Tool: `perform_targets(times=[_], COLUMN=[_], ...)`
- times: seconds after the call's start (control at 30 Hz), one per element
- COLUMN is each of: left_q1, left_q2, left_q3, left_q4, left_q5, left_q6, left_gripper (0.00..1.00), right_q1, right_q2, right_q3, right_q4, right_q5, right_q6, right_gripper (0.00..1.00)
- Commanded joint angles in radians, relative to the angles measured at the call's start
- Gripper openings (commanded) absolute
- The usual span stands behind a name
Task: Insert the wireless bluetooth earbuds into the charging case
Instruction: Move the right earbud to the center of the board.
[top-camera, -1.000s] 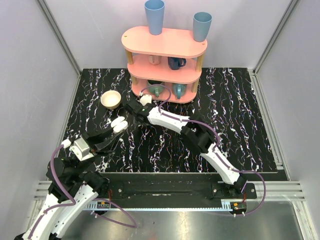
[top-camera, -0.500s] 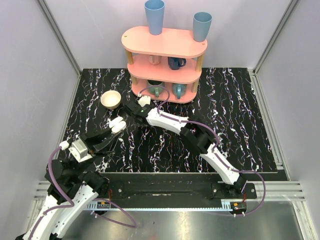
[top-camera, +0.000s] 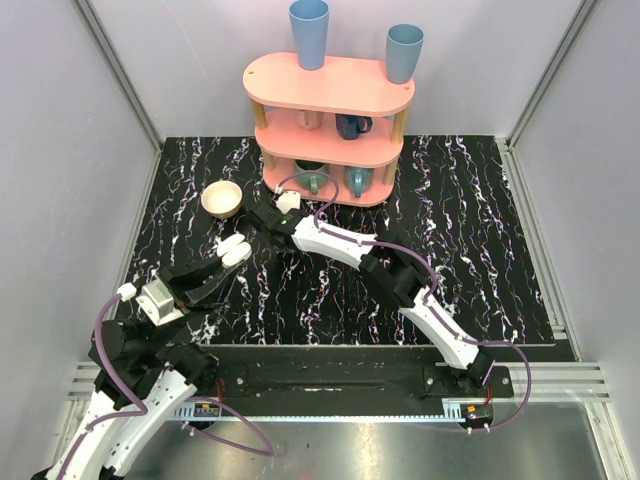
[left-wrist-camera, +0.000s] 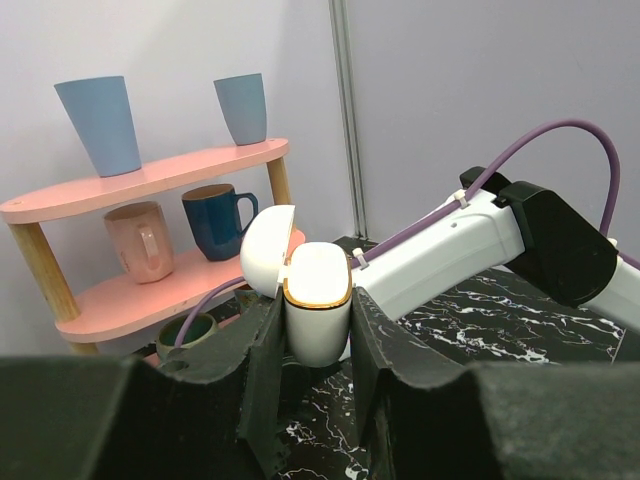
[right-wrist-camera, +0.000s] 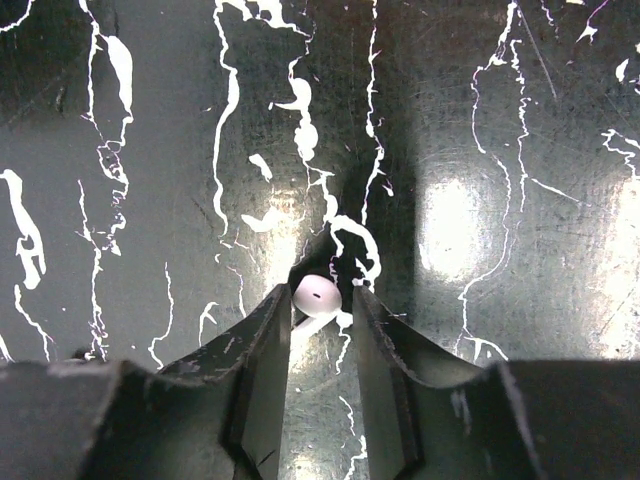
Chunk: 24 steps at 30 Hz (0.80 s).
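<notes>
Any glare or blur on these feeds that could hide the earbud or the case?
Right wrist: glare patches on the glossy table right of the earbud, which itself reads crisp. Left wrist: even light, open charging case sharp, only the near foreground blurred. Top external: evenly lit, earbud too small to make out.

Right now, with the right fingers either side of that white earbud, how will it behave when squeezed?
The earbud looks tiny, smooth and glossy, so it's probably very light and could slip out from between the fingers. Its rounded head and short stem may roll or pivot on the hard table if nudged from one side.
</notes>
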Motion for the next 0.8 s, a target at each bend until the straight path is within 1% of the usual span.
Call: perform_targets(times=[0.0, 0.17, 0.2, 0.27, 0.3, 0.37, 0.4, 0.47, 0.5, 0.53, 0.57, 0.6, 0.67, 0.7, 0.77], left_q1=[0.004, 0.002, 0.002, 0.004, 0.004, 0.004, 0.004, 0.004, 0.004, 0.004, 0.004, 0.004, 0.004, 0.004, 0.004], left_q2=[-0.002, 0.0, 0.001, 0.001, 0.003, 0.006, 0.005, 0.008, 0.009, 0.012, 0.012, 0.015, 0.021, 0.024, 0.032], left_q3=[0.014, 0.015, 0.012, 0.012, 0.015, 0.017, 0.018, 0.018, 0.02, 0.02, 0.02, 0.021, 0.02, 0.023, 0.024], left_q4=[0.033, 0.036, 0.037, 0.04, 0.039, 0.037, 0.037, 0.034, 0.034, 0.033, 0.033, 0.034, 0.034, 0.036, 0.037], left_q5=[-0.022, -0.022, -0.02, -0.02, -0.02, -0.019, -0.02, -0.022, -0.023, -0.022, -0.022, -0.022, -0.02, -0.019, -0.014], left_q6=[0.0, -0.003, -0.006, -0.006, -0.008, -0.008, -0.008, -0.006, -0.003, -0.003, -0.005, -0.003, -0.003, -0.002, -0.006], left_gripper=[0.0, 0.0, 0.0, 0.0, 0.0, 0.0, 0.0, 0.0, 0.0, 0.0, 0.0, 0.0, 0.0, 0.0, 0.0], right_q1=[0.01, 0.01, 0.01, 0.01, 0.01, 0.01, 0.011, 0.011, 0.011, 0.01, 0.011, 0.011, 0.013, 0.013, 0.013], right_q2=[0.041, 0.036, 0.033, 0.01, -0.002, -0.054, -0.077, -0.152, -0.178, -0.224, -0.246, -0.267, -0.332, -0.356, -0.429], right_q3=[0.022, -0.004, -0.012, -0.053, -0.072, -0.159, -0.237, -0.317, -0.398, -0.434, -0.463, -0.524, -0.586, -0.659, -0.736], right_q4=[-0.02, -0.02, -0.012, 0.014, 0.03, 0.099, 0.136, 0.222, 0.256, 0.299, 0.316, 0.337, 0.396, 0.425, 0.509], right_q5=[0.008, 0.01, 0.011, 0.011, 0.0, -0.004, -0.026, -0.029, -0.035, -0.033, -0.044, -0.059, -0.099, -0.113, -0.153], right_q6=[-0.015, -0.061, -0.09, -0.114, -0.155, -0.189, -0.244, -0.28, -0.332, -0.355, -0.38, -0.448, -0.507, -0.569, -0.619], right_gripper=[0.35, 0.31, 0.29, 0.25, 0.23, 0.21, 0.2, 0.19, 0.19, 0.19, 0.19, 0.19, 0.2, 0.21, 0.22])
